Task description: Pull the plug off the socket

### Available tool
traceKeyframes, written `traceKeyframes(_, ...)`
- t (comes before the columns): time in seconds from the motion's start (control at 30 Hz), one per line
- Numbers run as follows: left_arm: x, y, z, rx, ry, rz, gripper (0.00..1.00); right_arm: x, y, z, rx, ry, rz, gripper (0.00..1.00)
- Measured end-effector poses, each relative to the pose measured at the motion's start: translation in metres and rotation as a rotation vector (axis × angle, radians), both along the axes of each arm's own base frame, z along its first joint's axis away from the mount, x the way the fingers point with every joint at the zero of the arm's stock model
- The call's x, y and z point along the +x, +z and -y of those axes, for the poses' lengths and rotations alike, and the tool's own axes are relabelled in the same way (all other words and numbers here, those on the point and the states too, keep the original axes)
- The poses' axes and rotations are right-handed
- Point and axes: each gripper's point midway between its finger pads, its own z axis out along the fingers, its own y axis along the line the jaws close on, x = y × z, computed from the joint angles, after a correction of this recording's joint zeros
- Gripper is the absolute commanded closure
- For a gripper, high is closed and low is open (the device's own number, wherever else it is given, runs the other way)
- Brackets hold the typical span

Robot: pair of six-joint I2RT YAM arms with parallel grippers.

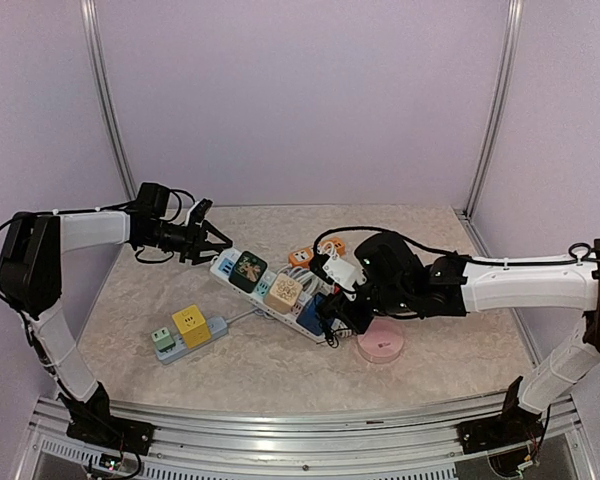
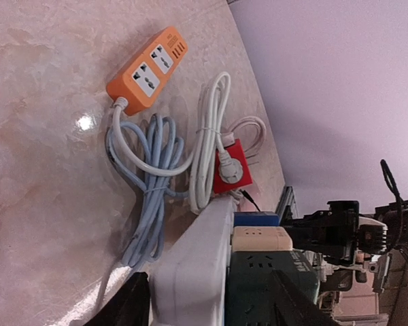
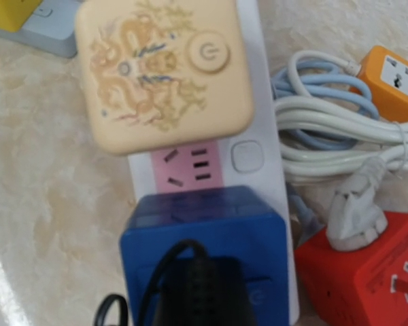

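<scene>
Power strip (image 3: 262, 102): white glossy plastic bar.
Blue plug (image 3: 204, 231): smooth cube on Power strip.
Left gripper (image 1: 216, 250): straddles strip end; grip unclear.
Right gripper (image 1: 332, 312): at Blue plug; closure unclear.

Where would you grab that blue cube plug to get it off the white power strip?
Probably by two opposite flat side faces of the blue cube plug, coming straight down from above. It stands up boxy from the white power strip, so parallel faces suit a pinch. The empty pink socket leaves room toward the cream cube adapter; the red cube crowds one side.
</scene>
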Motion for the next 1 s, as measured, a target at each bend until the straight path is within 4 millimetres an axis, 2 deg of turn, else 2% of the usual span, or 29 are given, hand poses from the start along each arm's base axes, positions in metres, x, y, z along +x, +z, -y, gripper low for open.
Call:
traceKeyframes(0.13, 0.007, -0.009, -0.007, 0.065, 0.052, 0.011, 0.05, 0.000, -0.002, -0.004, 0.017, 0.003, -0.009, 1.00)
traceKeyframes(0.17, 0.009, -0.011, -0.010, 0.088, 0.070, 0.018, 0.02, 0.000, -0.002, -0.005, 0.023, 0.002, -0.011, 1.00)
traceKeyframes(0.33, 0.020, -0.009, -0.036, 0.203, 0.201, 0.066, 0.01, 0.000, -0.002, -0.007, 0.043, -0.005, -0.013, 1.00)
traceKeyframes(0.43, 0.025, 0.005, -0.054, 0.265, 0.295, 0.127, 0.01, 0.000, -0.003, -0.007, 0.042, -0.004, -0.014, 1.00)
traceKeyframes(0.53, 0.018, 0.025, -0.062, 0.288, 0.369, 0.185, 0.01, 0.000, -0.004, -0.010, 0.039, 0.000, -0.010, 1.00)
traceKeyframes(0.6, 0.007, 0.039, -0.055, 0.276, 0.393, 0.229, 0.02, 0.001, -0.004, -0.012, 0.032, 0.002, -0.009, 1.00)
traceKeyframes(0.7, -0.019, 0.047, -0.030, 0.229, 0.387, 0.253, 0.03, 0.002, -0.004, -0.016, 0.021, 0.011, -0.007, 1.00)
traceKeyframes(0.77, -0.037, 0.043, -0.013, 0.201, 0.379, 0.239, 0.05, 0.001, -0.004, -0.018, 0.012, 0.017, -0.006, 1.00)
traceKeyframes(0.87, -0.067, 0.026, 0.013, 0.165, 0.372, 0.191, 0.08, 0.001, -0.005, -0.021, 0.006, 0.024, -0.007, 1.00)
traceKeyframes(0.93, -0.082, 0.016, 0.025, 0.149, 0.375, 0.158, 0.11, 0.002, -0.006, -0.023, 0.005, 0.025, -0.008, 1.00)
traceKeyframes(1.0, -0.088, 0.013, 0.029, 0.132, 0.407, 0.143, 0.14, 0.002, -0.007, -0.024, 0.002, 0.027, -0.012, 1.00)
